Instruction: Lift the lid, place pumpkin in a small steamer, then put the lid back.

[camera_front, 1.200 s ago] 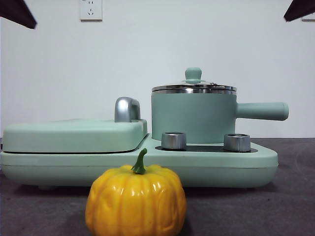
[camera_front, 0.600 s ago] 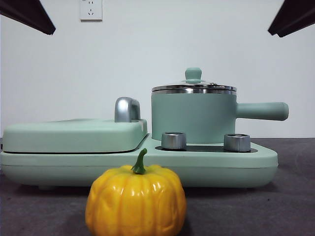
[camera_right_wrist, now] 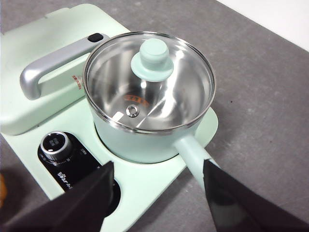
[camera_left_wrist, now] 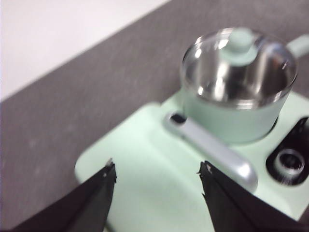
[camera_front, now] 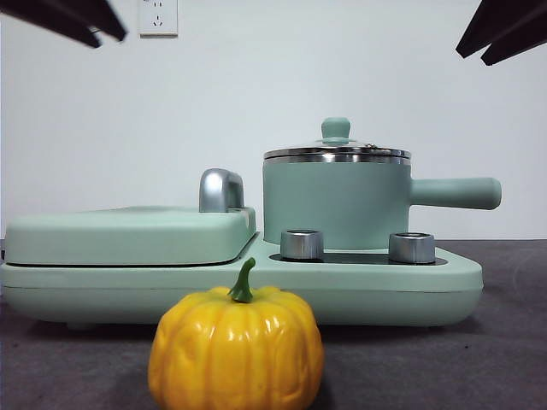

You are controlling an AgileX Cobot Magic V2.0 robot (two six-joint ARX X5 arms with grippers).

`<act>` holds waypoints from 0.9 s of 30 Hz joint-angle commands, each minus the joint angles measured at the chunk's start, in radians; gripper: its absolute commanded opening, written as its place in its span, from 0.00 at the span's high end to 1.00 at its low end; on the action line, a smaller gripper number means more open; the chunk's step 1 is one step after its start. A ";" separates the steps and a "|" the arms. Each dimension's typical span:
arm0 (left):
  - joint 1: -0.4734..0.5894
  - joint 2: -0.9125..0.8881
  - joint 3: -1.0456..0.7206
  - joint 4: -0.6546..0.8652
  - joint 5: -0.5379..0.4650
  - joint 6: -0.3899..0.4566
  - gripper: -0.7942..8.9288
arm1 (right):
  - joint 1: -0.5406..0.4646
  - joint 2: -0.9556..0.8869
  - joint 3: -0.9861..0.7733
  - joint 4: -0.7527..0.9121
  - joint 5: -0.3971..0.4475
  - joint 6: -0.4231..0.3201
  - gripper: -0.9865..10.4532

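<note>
Lid [camera_front: 336,147] on steamer [camera_front: 335,203]; pumpkin [camera_front: 236,348] in front.

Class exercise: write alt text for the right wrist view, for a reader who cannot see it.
A mint-green pot with its glass lid on sits on a green cooker; the right gripper hangs open above the pot's handle.

- One pumpkin [camera_front: 236,350]
- One small steamer [camera_front: 337,203], one lid [camera_front: 336,147]
- Two silver knobs [camera_front: 302,244]
- One griddle cover [camera_front: 128,232]
- One wall socket [camera_front: 158,16]
</note>
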 commanded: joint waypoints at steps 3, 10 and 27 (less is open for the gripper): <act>-0.075 0.092 0.024 0.147 0.003 -0.068 0.63 | 0.005 0.006 0.020 0.013 -0.002 0.060 0.66; -0.178 0.261 0.026 0.373 0.002 -0.133 0.63 | 0.005 0.006 0.020 0.043 -0.002 0.067 0.66; -0.312 0.666 0.320 0.547 -0.010 -0.230 0.63 | 0.005 0.006 0.020 0.043 -0.002 0.093 0.66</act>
